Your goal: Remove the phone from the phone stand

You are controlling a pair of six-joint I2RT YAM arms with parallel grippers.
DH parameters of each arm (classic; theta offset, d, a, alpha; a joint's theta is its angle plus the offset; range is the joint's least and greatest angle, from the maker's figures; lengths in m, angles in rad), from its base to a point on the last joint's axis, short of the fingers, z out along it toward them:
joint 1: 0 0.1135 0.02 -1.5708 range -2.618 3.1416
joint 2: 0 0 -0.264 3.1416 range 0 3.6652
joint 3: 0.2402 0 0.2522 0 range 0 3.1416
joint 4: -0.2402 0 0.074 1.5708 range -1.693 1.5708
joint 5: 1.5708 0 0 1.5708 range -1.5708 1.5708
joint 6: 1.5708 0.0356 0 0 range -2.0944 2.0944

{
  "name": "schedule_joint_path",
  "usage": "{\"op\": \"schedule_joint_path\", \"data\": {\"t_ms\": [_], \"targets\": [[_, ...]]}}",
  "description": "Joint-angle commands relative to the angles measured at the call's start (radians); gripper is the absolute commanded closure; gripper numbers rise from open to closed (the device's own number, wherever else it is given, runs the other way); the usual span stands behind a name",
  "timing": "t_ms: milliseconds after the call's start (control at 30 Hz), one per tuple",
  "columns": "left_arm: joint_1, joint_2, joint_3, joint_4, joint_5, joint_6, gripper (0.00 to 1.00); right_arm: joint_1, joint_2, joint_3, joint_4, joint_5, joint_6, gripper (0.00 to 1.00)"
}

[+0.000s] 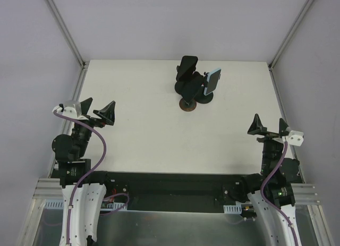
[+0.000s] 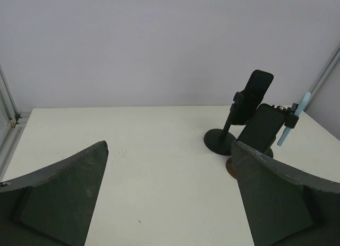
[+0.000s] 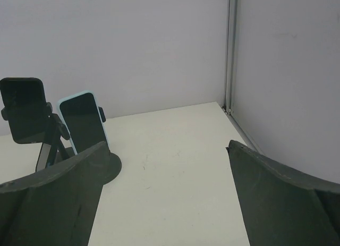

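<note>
Three phone stands cluster at the back middle of the table. A black phone (image 1: 187,67) (image 2: 258,88) (image 3: 22,109) sits clamped upright on a black stand (image 1: 183,89) (image 2: 219,140). A light-blue-cased phone (image 1: 213,80) (image 3: 84,122) (image 2: 294,124) stands on another black stand (image 1: 205,98) (image 3: 110,167). A third dark phone (image 2: 261,130) rests on a brown-based stand (image 1: 187,104) (image 2: 231,166). My left gripper (image 1: 98,109) (image 2: 169,145) is open at the near left, far from the stands. My right gripper (image 1: 269,125) (image 3: 167,145) is open at the near right, holding nothing.
The white table (image 1: 149,134) is boxed in by pale walls with metal corner posts (image 1: 64,28) (image 3: 231,49). The arm bases and purple cables (image 1: 103,150) run along the near edge.
</note>
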Motion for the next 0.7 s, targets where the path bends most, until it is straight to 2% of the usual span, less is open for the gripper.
{"op": "schedule_joint_path", "data": {"t_ms": [0,133,233,667], "targets": [[0.000,-0.016,0.001,0.029,-0.005,-0.012,0.01,0.007,-0.002,0.031,0.018,0.012,-0.005,0.04],[0.000,-0.030,0.001,0.027,-0.007,-0.013,0.01,0.007,0.012,0.034,0.015,-0.004,0.018,0.04],[-0.003,-0.045,-0.001,0.018,-0.011,-0.016,0.01,0.007,0.066,0.070,-0.008,-0.088,0.043,0.04],[-0.030,-0.186,-0.041,-0.062,-0.053,-0.003,0.01,0.007,0.547,0.299,-0.111,-0.440,0.216,0.04]]}}
